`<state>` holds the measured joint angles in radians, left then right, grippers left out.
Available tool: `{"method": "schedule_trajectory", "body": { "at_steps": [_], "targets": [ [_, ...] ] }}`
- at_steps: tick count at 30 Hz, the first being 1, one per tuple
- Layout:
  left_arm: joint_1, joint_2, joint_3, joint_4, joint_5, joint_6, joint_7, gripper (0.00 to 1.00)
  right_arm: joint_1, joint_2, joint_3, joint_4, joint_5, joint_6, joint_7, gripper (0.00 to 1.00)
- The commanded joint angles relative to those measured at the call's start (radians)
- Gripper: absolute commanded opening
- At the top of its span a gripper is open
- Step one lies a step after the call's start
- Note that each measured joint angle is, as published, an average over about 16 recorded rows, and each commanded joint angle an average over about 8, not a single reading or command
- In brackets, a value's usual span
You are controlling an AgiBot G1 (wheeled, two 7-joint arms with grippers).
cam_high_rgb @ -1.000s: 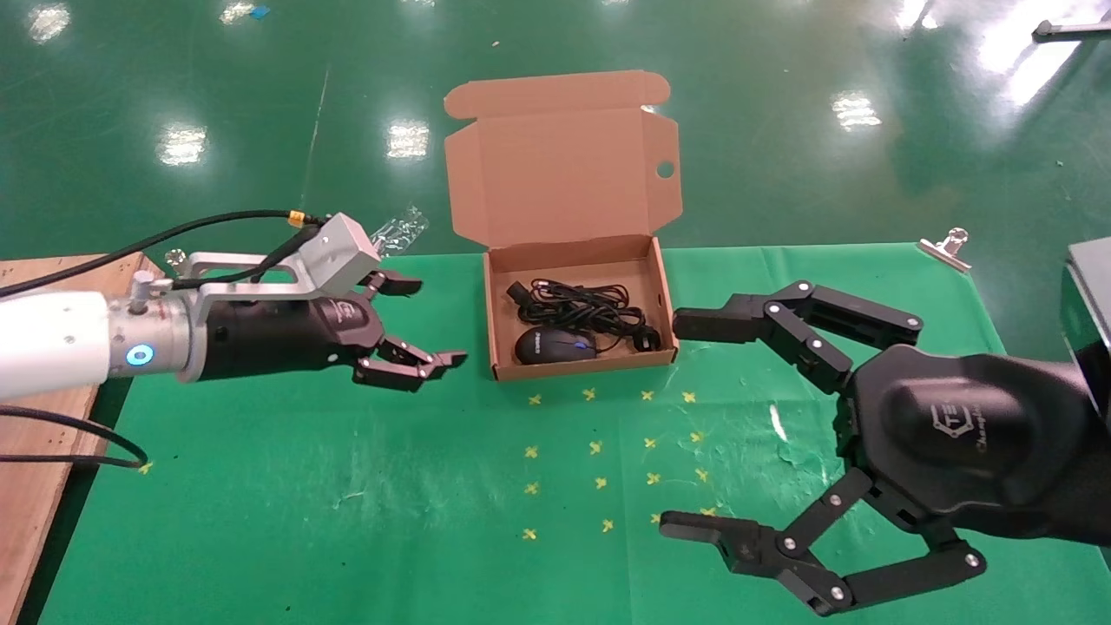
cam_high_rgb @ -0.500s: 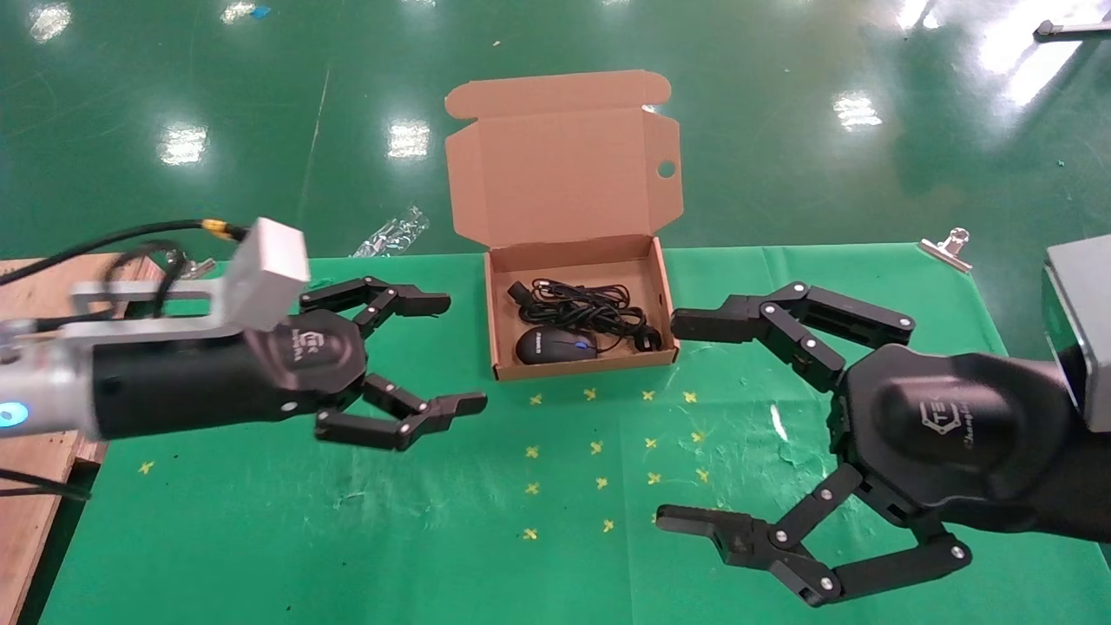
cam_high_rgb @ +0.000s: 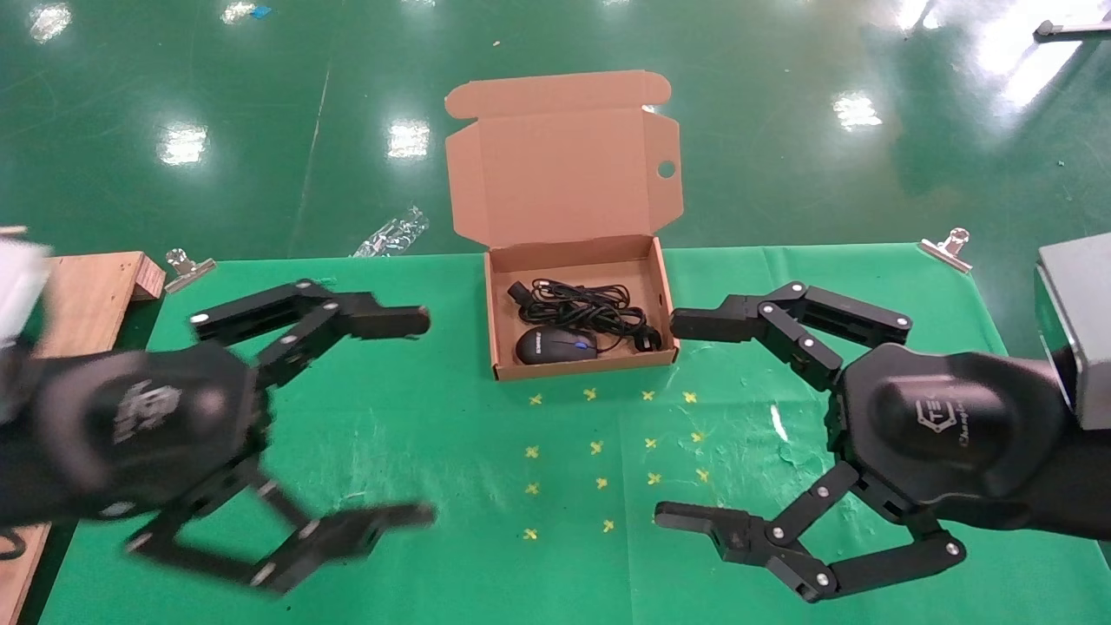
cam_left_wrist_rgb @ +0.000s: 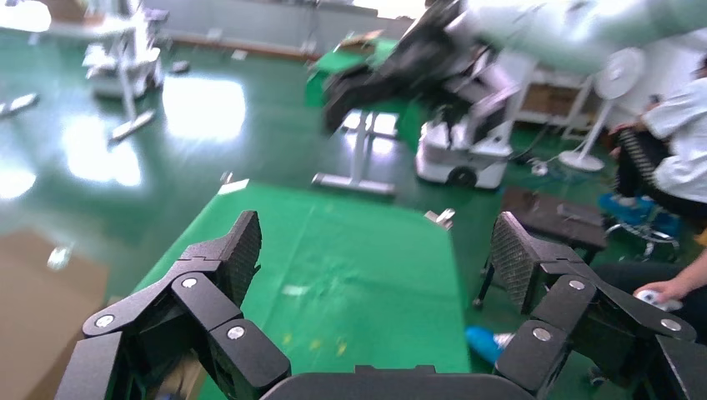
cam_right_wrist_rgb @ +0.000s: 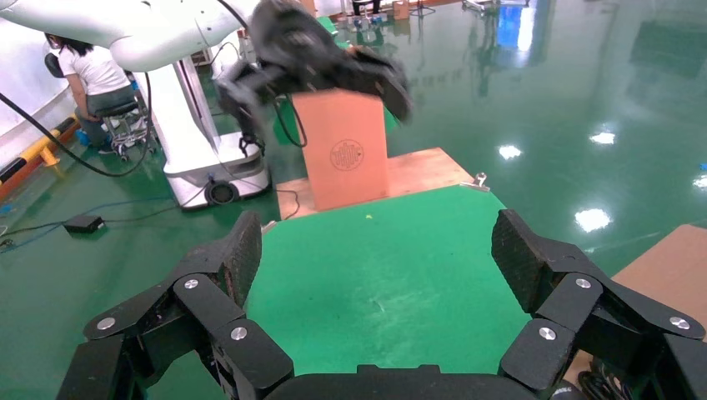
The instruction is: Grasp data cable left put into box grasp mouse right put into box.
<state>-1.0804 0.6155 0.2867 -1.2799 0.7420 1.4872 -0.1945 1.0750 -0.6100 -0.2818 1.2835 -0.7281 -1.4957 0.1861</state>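
I see the green surface (cam_high_rgb: 434, 451) with the box (cam_high_rgb: 564, 260) at its far middle, lid open and standing up. My right gripper (cam_high_rgb: 673, 421) hangs over the surface to the right of the box, jaws wide open and holding nothing. My left gripper (cam_high_rgb: 417, 417) hangs on the left side, well apart from the box, jaws also wide open and empty. The data cable (cam_high_rgb: 581, 304) lies bundled inside the box. The mouse (cam_high_rgb: 555, 346) sits inside too, at the near wall, touching the cable.

Right hand (cam_right_wrist_rgb: 373, 250), fingers spread wide, above green cloth (cam_right_wrist_rgb: 375, 275).
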Motion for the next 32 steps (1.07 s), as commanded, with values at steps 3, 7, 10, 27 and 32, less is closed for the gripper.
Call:
{"method": "schedule_trajectory", "body": {
  "at_steps": [3, 7, 10, 27, 32],
  "targets": [
    [0.023, -0.016, -0.031, -0.017, -0.053, 0.033, 0.017, 1.00, -0.001, 0.001, 0.000, 0.000, 0.001, 0.000, 0.000, 1.00],
    [0.024, -0.017, -0.031, -0.018, -0.055, 0.034, 0.016, 1.00, -0.001, 0.001, 0.000, 0.000, 0.001, 0.000, 0.000, 1.00],
    [0.020, -0.014, -0.026, -0.015, -0.046, 0.028, 0.014, 1.00, 0.000, 0.000, 0.000, 0.000, 0.001, 0.000, 0.000, 1.00],
    [0.009, -0.007, -0.011, -0.006, -0.019, 0.013, 0.008, 1.00, 0.000, 0.000, 0.000, -0.001, 0.000, 0.001, 0.000, 1.00],
    [0.008, -0.006, -0.010, -0.006, -0.017, 0.012, 0.008, 1.00, 0.000, 0.000, 0.000, -0.001, -0.001, 0.001, 0.000, 1.00]
  ]
}}
